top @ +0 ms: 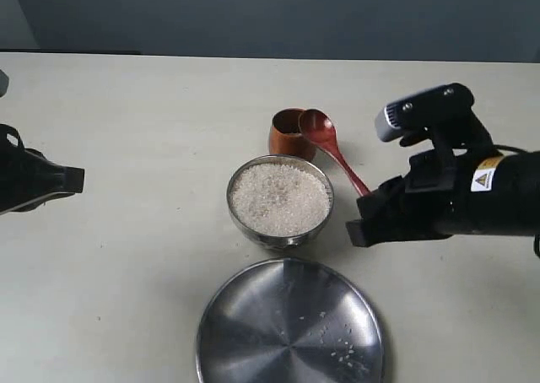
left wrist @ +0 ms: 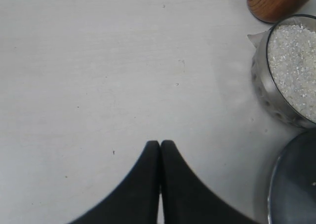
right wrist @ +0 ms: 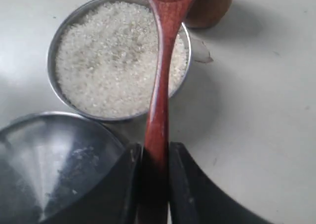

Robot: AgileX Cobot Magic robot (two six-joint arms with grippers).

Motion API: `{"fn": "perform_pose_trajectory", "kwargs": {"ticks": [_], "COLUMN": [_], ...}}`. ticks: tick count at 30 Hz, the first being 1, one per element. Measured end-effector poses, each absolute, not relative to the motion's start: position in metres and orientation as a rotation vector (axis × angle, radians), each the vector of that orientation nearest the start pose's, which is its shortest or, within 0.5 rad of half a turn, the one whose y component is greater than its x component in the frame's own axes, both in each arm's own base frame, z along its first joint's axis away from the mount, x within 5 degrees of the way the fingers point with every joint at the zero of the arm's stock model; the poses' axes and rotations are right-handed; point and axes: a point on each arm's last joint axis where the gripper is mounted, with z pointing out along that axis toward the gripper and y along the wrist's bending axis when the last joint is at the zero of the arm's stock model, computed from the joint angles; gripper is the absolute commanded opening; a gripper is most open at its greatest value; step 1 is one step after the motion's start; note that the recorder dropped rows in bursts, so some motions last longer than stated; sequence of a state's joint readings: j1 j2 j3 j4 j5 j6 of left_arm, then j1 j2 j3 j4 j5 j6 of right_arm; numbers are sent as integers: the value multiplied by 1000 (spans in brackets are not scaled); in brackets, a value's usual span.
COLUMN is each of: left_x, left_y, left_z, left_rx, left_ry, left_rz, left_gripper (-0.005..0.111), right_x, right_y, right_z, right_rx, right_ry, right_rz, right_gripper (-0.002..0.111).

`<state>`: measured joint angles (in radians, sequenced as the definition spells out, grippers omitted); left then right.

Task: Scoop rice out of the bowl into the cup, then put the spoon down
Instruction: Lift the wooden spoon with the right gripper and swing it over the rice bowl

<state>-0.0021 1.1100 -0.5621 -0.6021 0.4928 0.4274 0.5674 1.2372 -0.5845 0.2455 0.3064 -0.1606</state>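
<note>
The steel bowl [top: 280, 201] stands mid-table, heaped with white rice [top: 280, 197]. Just behind it is the wooden cup [top: 288, 132]. My right gripper [top: 364, 218] is shut on the handle of the wooden spoon [top: 331, 145], whose oval bowl hangs at the cup's right rim, tilted. In the right wrist view the spoon [right wrist: 160, 95] runs from the gripper [right wrist: 155, 152] over the bowl [right wrist: 52, 56] and its rice [right wrist: 108, 66] toward the cup [right wrist: 210, 9]. My left gripper [top: 74, 179] is shut and empty at the far left. Its wrist view shows the gripper [left wrist: 160, 144], the bowl [left wrist: 264, 86] and the cup [left wrist: 276, 2].
A larger flat steel plate [top: 291, 324] lies in front of the bowl, with a few stray grains on it. It also shows as the plate [right wrist: 44, 169] by the right gripper and the plate [left wrist: 294, 184] at the left wrist view's edge.
</note>
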Motion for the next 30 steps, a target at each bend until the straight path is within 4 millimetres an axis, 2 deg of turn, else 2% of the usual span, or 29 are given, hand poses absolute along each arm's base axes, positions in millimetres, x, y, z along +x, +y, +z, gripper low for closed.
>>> {"fn": "perform_pose_trajectory", "kwargs": {"ticks": [7,15,18,24,30], "left_x": [199,199,199,199,199], "left_y": [-25,-25,-25,-25,-25], "left_z": [234,234,234,234,234], "left_rx": [-20,-20,-20,-20,-20], "left_ry": [2442,2442,2442,2442,2442], "left_rz": [-385,-385,-385,-385,-385], "left_gripper": [1,1,1,1,1], "right_x": [198,198,198,207,221], "right_y": [107,110,121,158,193], "right_z": [243,255,256,260,249], "right_rx": [-789,-909,-1003,-1200,-1364], "right_ry": [2509,2542,2570,2541,2533], "right_rz": [-65,-154,-193,-296,-628], "right_gripper": [-1,-1,-1,-1,-1]}}
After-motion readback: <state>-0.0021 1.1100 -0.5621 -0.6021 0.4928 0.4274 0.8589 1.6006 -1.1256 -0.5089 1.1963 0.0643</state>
